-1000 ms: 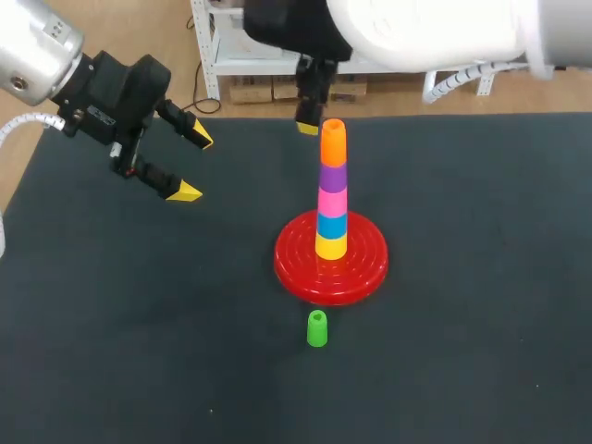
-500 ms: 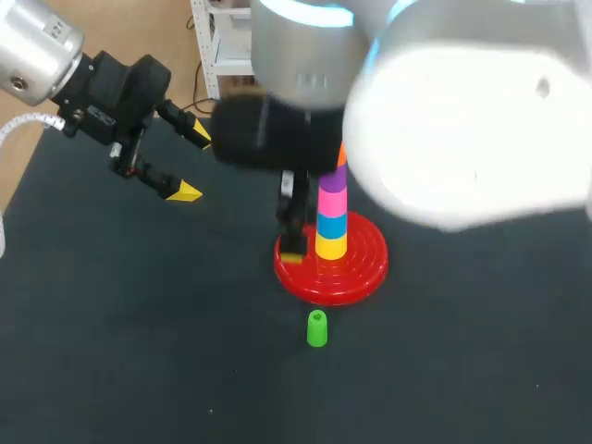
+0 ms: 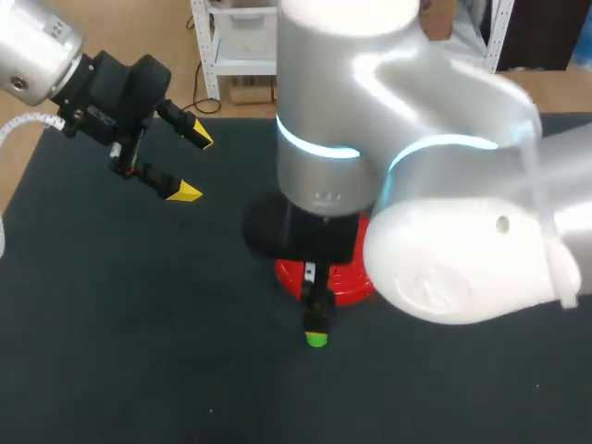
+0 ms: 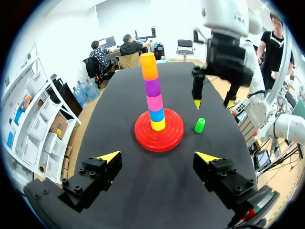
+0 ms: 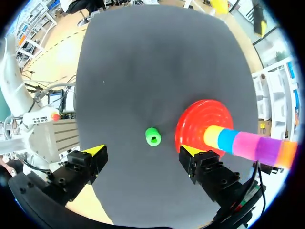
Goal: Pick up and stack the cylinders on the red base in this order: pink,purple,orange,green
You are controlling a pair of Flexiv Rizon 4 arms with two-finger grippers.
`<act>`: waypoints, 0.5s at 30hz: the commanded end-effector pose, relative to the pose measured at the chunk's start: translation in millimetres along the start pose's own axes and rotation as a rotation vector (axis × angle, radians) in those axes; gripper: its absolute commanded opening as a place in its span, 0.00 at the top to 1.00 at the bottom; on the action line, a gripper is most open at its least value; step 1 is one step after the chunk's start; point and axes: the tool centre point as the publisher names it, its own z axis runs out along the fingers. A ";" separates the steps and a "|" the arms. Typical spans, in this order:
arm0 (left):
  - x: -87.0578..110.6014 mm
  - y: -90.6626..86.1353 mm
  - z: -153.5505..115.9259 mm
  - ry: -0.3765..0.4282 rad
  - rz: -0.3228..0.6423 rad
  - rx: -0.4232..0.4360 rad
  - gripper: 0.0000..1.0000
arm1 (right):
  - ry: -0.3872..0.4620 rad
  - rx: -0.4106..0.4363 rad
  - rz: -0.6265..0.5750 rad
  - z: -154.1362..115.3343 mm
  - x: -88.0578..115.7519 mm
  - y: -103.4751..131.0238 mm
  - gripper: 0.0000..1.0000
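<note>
The red base (image 4: 158,137) holds a tower of yellow, blue, pink, purple and orange cylinders (image 4: 153,90). In the head view my right arm hides the tower and only part of the base (image 3: 344,285) shows. The green cylinder (image 3: 317,339) stands upright on the mat, just in front of the base. My right gripper (image 5: 142,150) hangs open above the green cylinder (image 5: 153,136), fingers to either side and not touching it. From the left wrist view this gripper (image 4: 213,103) is above the green cylinder (image 4: 199,125). My left gripper (image 3: 190,165) is open and empty at the back left, well above the mat.
The dark mat (image 3: 139,351) covers the table. My right arm's bulky body (image 3: 407,213) leans over the middle of the table above the base. The tower (image 5: 248,144) rises close beside my right gripper's finger.
My right arm has swung from behind the tower's top forward and down, over the green cylinder. Its fingers have spread wider. The left arm has not moved.
</note>
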 end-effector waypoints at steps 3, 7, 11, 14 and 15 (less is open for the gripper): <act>0.4 0.9 0.0 0.000 0.001 0.002 0.00 | 0.032 -0.017 0.012 34.7 -1.4 -2.6 0.00; 0.4 0.9 0.0 0.000 0.001 0.002 0.00 | 0.041 -0.031 0.017 40.5 -2.3 -1.9 0.00; 0.4 0.9 0.0 0.000 0.001 0.002 0.00 | 0.050 -0.041 0.030 48.1 -2.2 -2.8 0.00; 0.4 0.9 0.0 0.000 0.001 0.002 0.00 | 0.058 -0.047 0.041 52.9 -0.7 -4.1 0.00; 0.4 0.9 0.0 0.000 0.001 0.002 0.00 | 0.057 -0.048 0.042 53.3 -0.6 -4.4 0.00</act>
